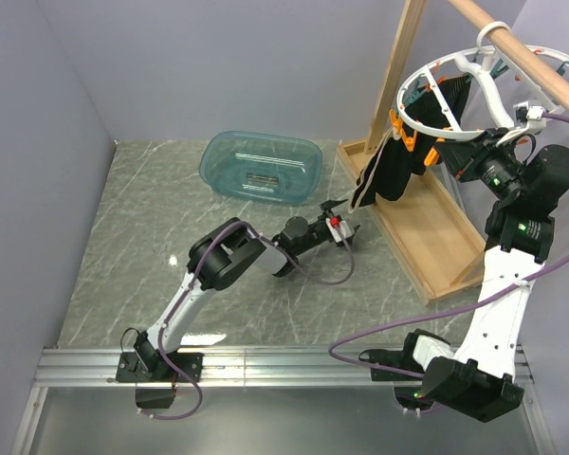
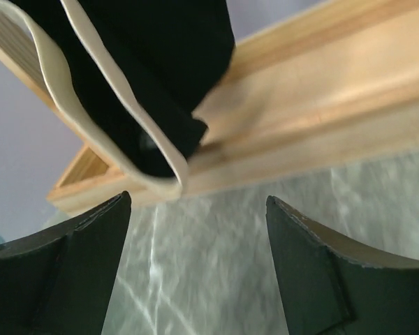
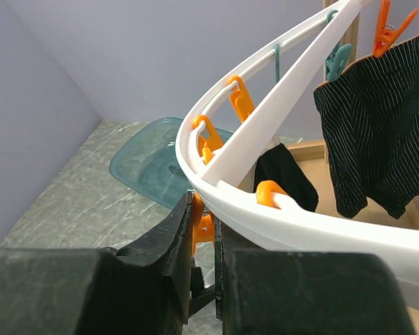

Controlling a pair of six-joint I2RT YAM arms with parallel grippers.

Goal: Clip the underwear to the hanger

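Observation:
The white ring hanger (image 1: pixel 434 71) hangs by its hook from the wooden pole. The black underwear (image 1: pixel 387 175) with a cream waistband hangs below the ring's left side, under an orange clip (image 1: pixel 396 123), its lower end near the rack's base. My left gripper (image 1: pixel 349 224) is open just below that hanging end, with nothing between its fingers. In the left wrist view the waistband (image 2: pixel 133 132) dangles above the open left gripper (image 2: pixel 197 200). My right gripper (image 3: pixel 204 213) is shut on an orange clip (image 3: pixel 204 227) under the ring (image 3: pixel 314 227). Whether that clip holds fabric is hidden.
A teal basin (image 1: pixel 262 166) sits at the back of the marble table. The wooden rack's base frame (image 1: pixel 427 232) and upright (image 1: pixel 398 66) stand at the right. A black striped garment (image 3: pixel 377 132) hangs from another orange clip on the ring's far side.

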